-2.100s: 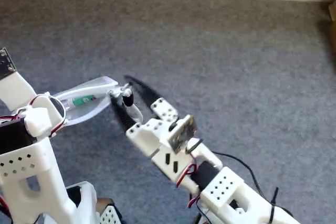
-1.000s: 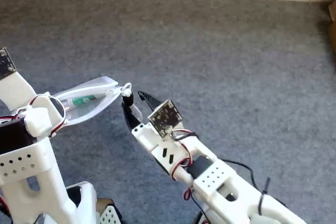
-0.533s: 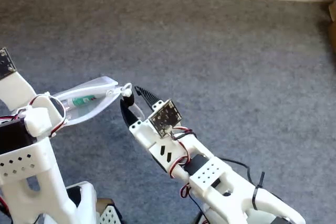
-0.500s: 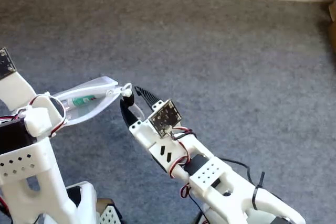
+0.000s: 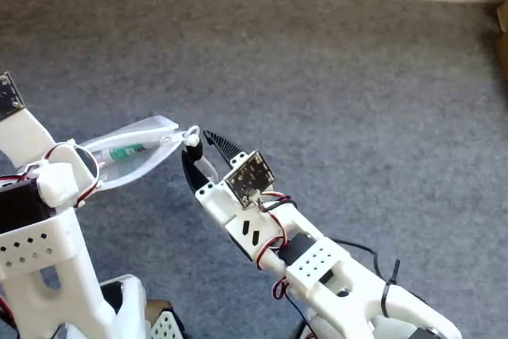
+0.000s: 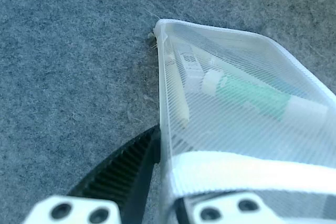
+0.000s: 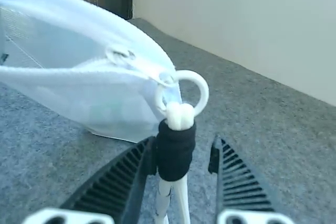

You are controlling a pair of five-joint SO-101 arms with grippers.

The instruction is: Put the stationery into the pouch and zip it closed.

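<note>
Right pincer [image 7: 184, 148] spread, zipper pull [image 7: 176, 153] between its fingers; left pincer [image 6: 163, 156] pinches the mesh pouch [image 5: 135, 152], which points lengthwise pull-first at the right pincer.

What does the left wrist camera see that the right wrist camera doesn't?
Left wrist view: a green-and-white pen and a pale stick inside the pouch, with the left gripper clamped on its end.
Right wrist view: the zip's ring pull and black toggle between the fingers of the open right gripper, plus a cream wall.
Both: the white mesh pouch and the grey carpet.
</note>
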